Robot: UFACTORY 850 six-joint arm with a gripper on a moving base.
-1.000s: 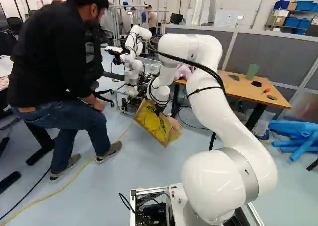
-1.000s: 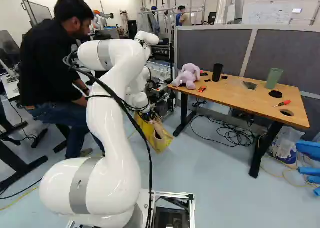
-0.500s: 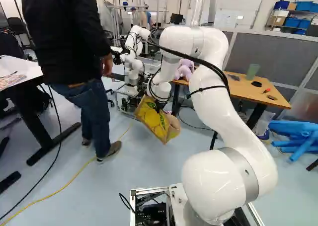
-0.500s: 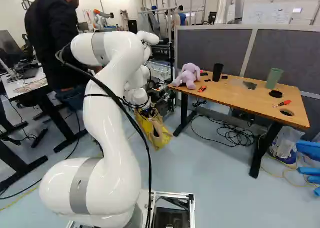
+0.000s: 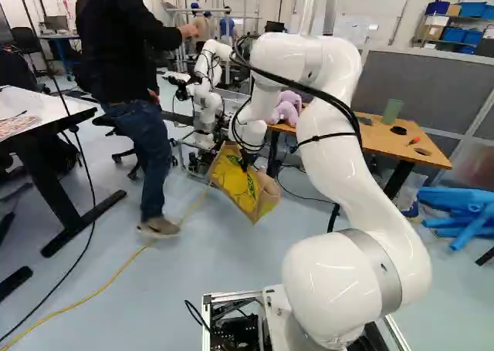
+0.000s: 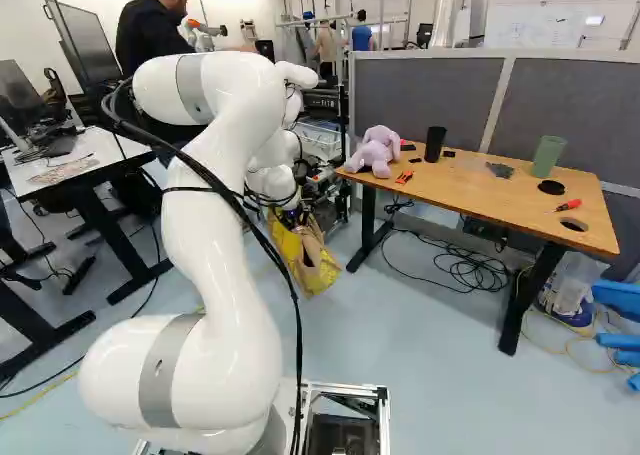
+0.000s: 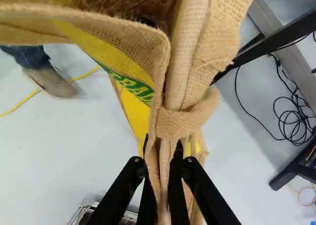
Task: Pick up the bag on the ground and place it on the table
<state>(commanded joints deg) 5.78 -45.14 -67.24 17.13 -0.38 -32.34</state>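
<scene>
Tool (image 7: 162, 153) clamped on bunched handle (image 7: 182, 120) of burlap bag (image 5: 235, 183), which hangs tilted near worktop (image 6: 460, 182). Handle looks your best hold: coarse, unlikely to slip. Expect light, floppy load; soft sides may sag, swing.

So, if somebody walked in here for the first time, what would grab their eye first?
Probably the big white arm, which fills much of both base views. Next, the yellow and tan bag, tilted below the arm's far end, its rolled burlap pinched in the black gripper. Then perhaps the purple plush toy at the near-left end of the wooden table in the right base view.
</scene>
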